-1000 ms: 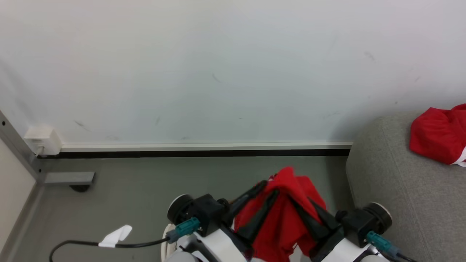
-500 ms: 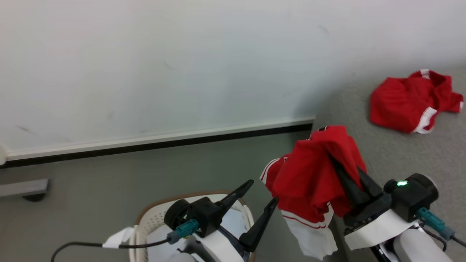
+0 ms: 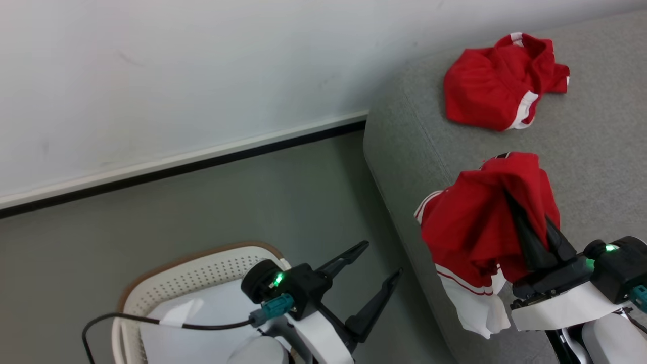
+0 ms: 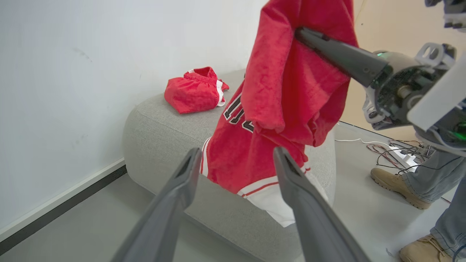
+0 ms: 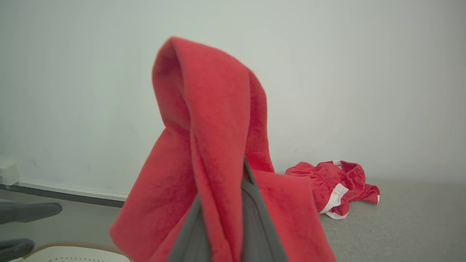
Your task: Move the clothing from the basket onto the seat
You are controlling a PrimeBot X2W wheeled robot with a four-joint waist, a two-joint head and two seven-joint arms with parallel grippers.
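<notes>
Pale wall [image 3: 202,76] and grey floor [image 3: 202,202] lie behind my work, and the seat [image 3: 606,167] comes in from my right. My right pincer [image 3: 530,222] is clamped on the red jersey [image 3: 470,222]. Its 2 fingers are buried in a fold, so the cloth tents over their tips and hangs straight down, white hem lowest. That hem dangles at the seat's near edge rather than over the cushion proper, which lies ahead and to the right of the pincer. 1 crumpled garment [image 3: 490,96], also red, rests on the seat farther back, well apart from the jersey. My left pincer [image 3: 382,258] hangs wide open, gripping nothing, over the floor just beside the basket [image 3: 202,275]. As I judge it, the right arm alone should carry this forward and rightward until the whole hanging length is over the cushion, then let go. If I release too soon, the hem may drag the jersey off the edge.
</notes>
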